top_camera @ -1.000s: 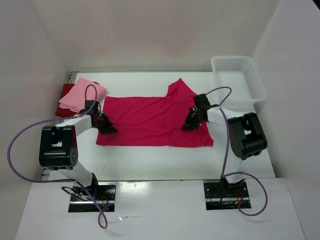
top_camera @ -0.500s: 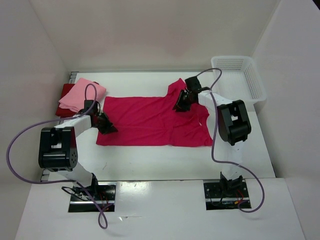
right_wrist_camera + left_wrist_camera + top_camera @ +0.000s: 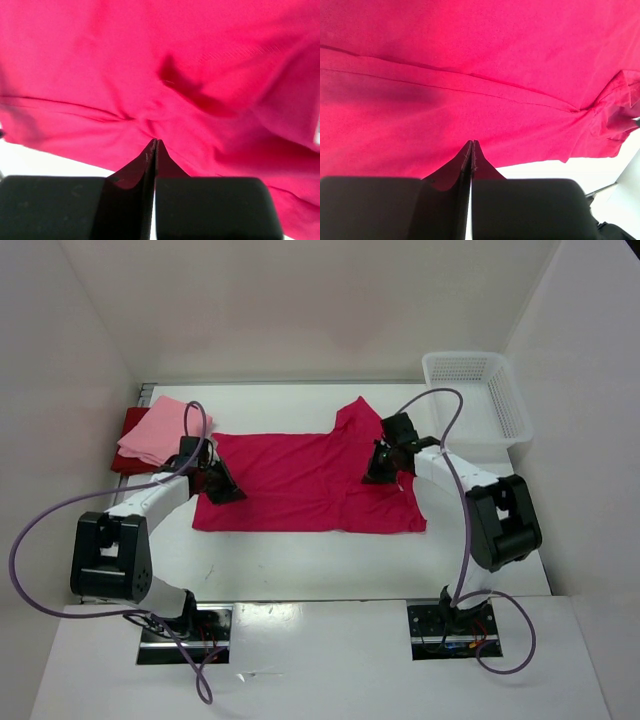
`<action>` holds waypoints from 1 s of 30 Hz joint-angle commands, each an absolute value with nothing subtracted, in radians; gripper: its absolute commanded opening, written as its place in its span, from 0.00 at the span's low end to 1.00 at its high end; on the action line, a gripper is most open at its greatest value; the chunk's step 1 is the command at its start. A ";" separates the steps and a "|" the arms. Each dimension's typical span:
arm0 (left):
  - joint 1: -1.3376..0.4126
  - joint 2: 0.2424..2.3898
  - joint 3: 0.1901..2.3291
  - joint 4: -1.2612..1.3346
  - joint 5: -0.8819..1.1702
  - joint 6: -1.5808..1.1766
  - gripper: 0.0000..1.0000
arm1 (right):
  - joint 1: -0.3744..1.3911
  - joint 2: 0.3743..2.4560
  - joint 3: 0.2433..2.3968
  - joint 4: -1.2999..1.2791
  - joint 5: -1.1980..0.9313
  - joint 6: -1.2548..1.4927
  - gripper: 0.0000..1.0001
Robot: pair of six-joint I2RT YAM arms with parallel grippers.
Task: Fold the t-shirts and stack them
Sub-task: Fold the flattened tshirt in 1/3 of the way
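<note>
The bright magenta-pink t-shirt (image 3: 300,480) lies spread flat across the middle of the table, one sleeve pointing to the back. My left gripper (image 3: 228,490) is shut, its tips hovering just above the shirt's left part; the left wrist view shows the closed tips (image 3: 471,142) above the cloth (image 3: 470,75). My right gripper (image 3: 374,472) is shut above the shirt's right part; in the right wrist view small creases show in the cloth below its closed tips (image 3: 155,141). The light pink shirt (image 3: 160,430) lies folded on the dark red shirt (image 3: 128,420) at the back left.
A white mesh basket (image 3: 515,415) stands at the back right corner. White walls close in the table (image 3: 300,560) on three sides. Purple cables loop off both arms.
My right gripper slid to the back over the shirt near the sleeve, then came forward and right again. My left gripper shifted slightly to the back and right. The shirt's right edge shifted a little.
</note>
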State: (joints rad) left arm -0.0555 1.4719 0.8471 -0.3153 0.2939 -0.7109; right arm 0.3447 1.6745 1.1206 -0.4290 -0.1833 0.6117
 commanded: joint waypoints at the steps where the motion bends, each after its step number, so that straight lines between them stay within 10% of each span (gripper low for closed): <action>1: -0.072 1.466 0.851 -0.304 0.302 -0.716 0.03 | 0.351 1.683 1.063 -0.420 -0.121 0.604 0.00; 30: -0.041 1.502 0.851 -0.293 0.311 -0.706 0.03 | 0.293 2.049 1.459 -0.431 -0.144 0.569 0.00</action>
State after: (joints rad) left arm -0.0509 1.5509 0.8425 -0.2863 0.3115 -0.7116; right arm 0.2939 2.0205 1.4170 -0.4435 -0.1211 0.5606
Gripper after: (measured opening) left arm 0.025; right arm 0.007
